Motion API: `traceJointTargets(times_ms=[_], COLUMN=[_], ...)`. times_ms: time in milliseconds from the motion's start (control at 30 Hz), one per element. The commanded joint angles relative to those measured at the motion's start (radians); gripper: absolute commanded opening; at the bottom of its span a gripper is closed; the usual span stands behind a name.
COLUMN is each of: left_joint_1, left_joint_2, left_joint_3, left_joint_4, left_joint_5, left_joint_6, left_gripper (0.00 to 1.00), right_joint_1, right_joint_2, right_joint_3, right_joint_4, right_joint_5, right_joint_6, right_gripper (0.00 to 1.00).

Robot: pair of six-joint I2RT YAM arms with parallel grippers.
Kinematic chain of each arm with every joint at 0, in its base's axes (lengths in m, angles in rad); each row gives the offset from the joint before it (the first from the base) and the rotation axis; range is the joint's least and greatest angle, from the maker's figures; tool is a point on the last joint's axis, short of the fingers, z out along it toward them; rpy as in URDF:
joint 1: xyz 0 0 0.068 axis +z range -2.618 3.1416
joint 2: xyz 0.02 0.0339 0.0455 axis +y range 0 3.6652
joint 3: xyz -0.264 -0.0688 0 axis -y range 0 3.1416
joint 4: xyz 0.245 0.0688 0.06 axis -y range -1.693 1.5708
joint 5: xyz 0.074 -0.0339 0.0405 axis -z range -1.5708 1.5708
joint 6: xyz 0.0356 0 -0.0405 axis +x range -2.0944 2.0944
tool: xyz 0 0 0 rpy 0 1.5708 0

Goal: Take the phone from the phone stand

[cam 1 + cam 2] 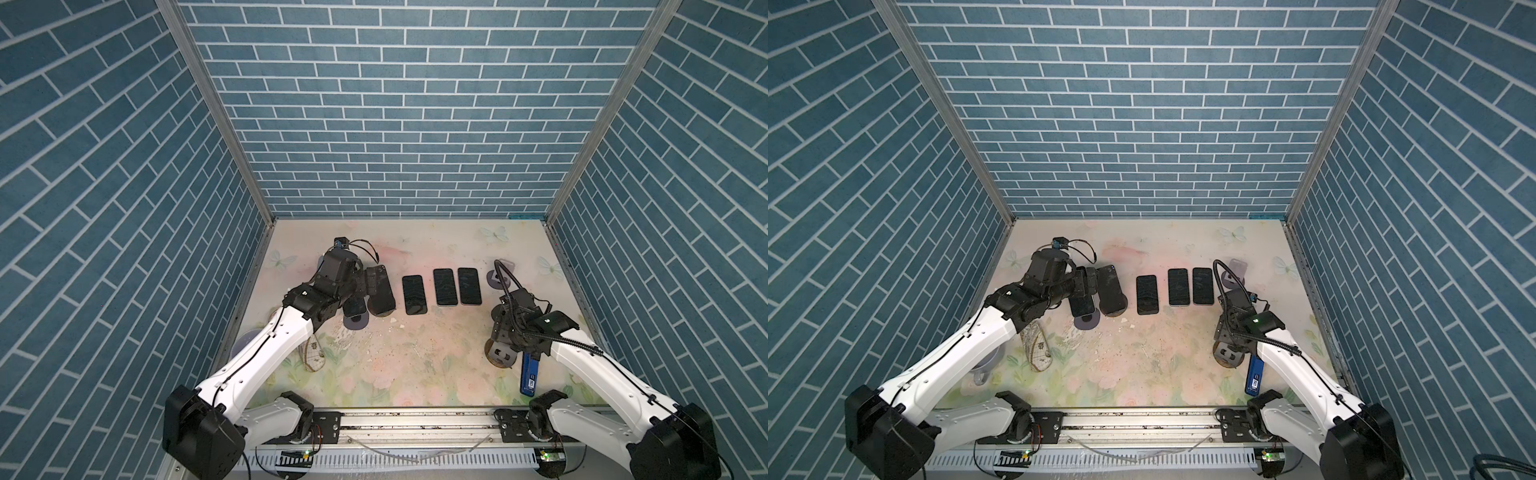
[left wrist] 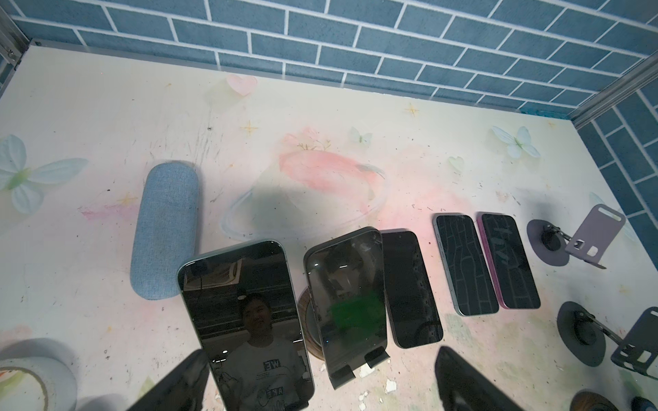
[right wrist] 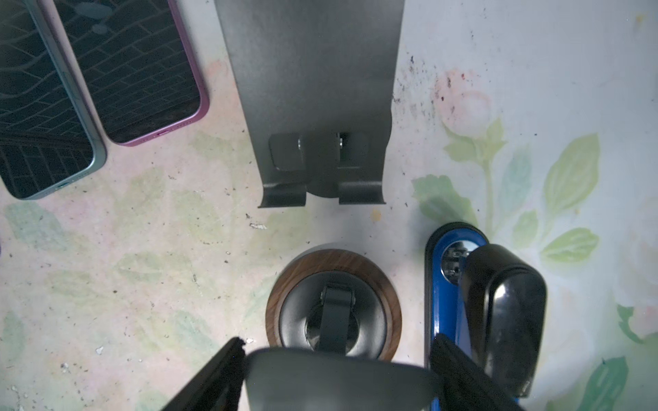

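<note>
Phone (image 2: 245, 320) on its stand (image 1: 356, 323) leans between spread fingers (image 2: 185, 384) of the left hand (image 2: 322, 356)

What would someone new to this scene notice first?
Three dark phones lie flat in a row in the middle. To their left, two more phones lean on stands before the open left gripper. A blue object lies front right.
</note>
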Motion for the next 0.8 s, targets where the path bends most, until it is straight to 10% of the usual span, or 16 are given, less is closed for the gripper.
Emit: traceJointTargets(times_ms=[0, 767], left_joint_1=[-0.006, -0.004], left_joint_2=[0.013, -0.007], left_joint_3=[0.036, -0.002], left_joint_4=[0.015, 0.044], left_joint_5=[-0.017, -0.109], left_joint_6=[0.016, 0.026], left_gripper=[1.0, 1.0], right_joint_1=[-0.009, 0.002], right_joint_2=[0.021, 0.069], right_joint_3=[0.021, 0.219], right_joint_4=[-0.022, 0.266], right_joint_5=[0.03, -0.149], right_joint_6=[-0.014, -0.183], right_gripper=[0.85, 0.98])
